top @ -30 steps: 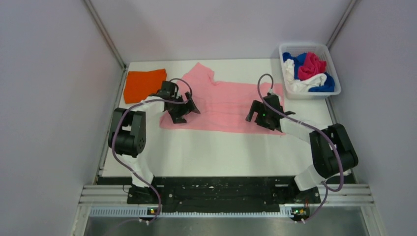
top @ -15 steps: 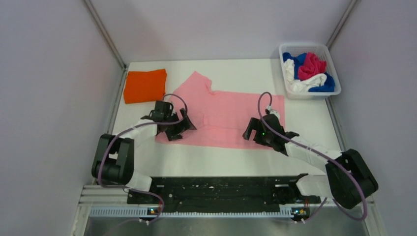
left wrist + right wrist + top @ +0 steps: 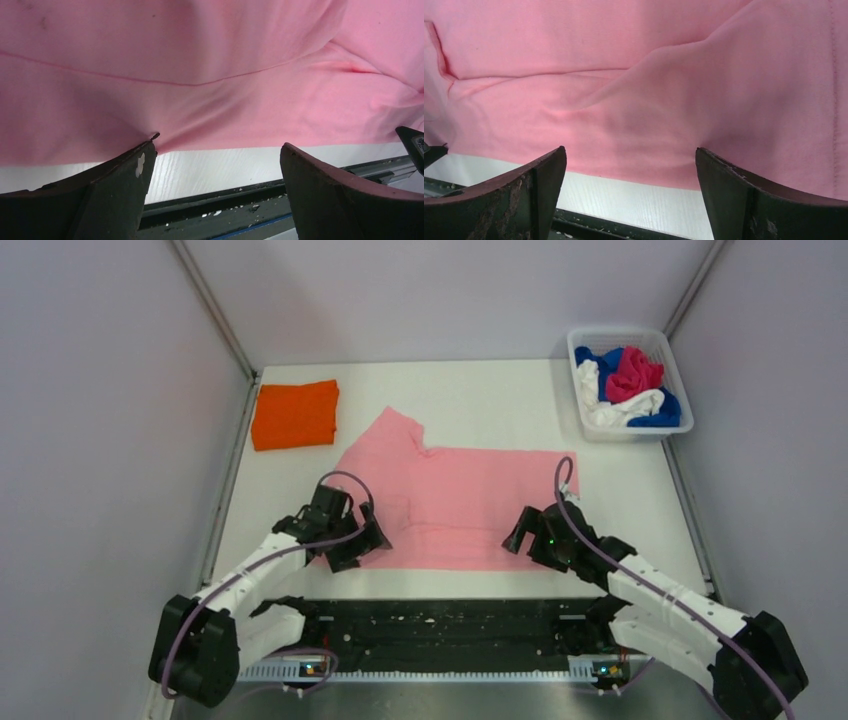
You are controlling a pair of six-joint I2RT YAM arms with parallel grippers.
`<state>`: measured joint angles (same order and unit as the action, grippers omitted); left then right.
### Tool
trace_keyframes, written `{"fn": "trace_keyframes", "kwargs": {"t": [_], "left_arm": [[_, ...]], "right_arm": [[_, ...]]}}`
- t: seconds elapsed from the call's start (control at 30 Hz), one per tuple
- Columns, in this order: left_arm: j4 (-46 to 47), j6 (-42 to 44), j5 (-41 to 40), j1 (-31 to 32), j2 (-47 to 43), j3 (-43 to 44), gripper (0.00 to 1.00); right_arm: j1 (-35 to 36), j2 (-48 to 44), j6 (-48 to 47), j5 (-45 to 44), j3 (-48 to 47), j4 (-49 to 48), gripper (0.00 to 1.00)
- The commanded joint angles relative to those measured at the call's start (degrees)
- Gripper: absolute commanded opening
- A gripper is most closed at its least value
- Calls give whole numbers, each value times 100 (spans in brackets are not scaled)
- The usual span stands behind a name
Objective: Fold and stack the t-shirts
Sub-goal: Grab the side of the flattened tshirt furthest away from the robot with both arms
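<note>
- The orange t-shirt lies folded into a flat rectangle at the far left corner of the table, well apart from both arms.
- The left gripper sits low at the near left corner of the pink t-shirt. In the left wrist view its jaws stand wide apart and grip no cloth. Bare white table and the black rail show in the gap, and one fingertip just touches the hem.
- The pink t-shirt is spread flat across the middle of the table, with one sleeve pointing toward the far left. Its near hem runs close to the table's near edge, just beyond the black rail. Soft creases cross the cloth (a long seam line shows in the left wrist view).
- The right gripper is down at the near hem toward the shirt's right side. Its jaws are also spread wide and clamp nothing. The hem lies across the gap just short of the fingertips, and a shallow diagonal fold rises in the cloth beyond them.
- A white basket stands at the far right corner, apart from the pink shirt. It holds a white t-shirt, a blue t-shirt and a magenta t-shirt, all bunched and unfolded, with the magenta one on top.
</note>
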<state>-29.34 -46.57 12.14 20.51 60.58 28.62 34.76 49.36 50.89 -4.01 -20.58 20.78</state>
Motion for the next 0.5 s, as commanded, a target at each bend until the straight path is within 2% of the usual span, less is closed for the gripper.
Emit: {"fn": "trace_keyframes", "kwargs": {"t": [0.0, 0.13, 0.27, 0.33, 0.47], "left_arm": [[-624, -75, -551, 39, -301, 417, 99], [-776, 84, -809, 40, -427, 966, 99], [-505, 369, -1320, 33, -91, 1587, 99], [-257, 440, -1618, 18, 294, 1988, 99], [-288, 557, -2171, -102, 1697, 3405, 99]], "right_arm": [[66, -187, -56, -325, -461, 387, 99], [65, -179, -348, -743, -964, 522, 99], [57, -76, -468, -1423, -1423, 603, 99], [-14, 13, -561, -1575, -1546, 502, 99], [-191, 400, -840, -1051, -1572, 96, 99]]}}
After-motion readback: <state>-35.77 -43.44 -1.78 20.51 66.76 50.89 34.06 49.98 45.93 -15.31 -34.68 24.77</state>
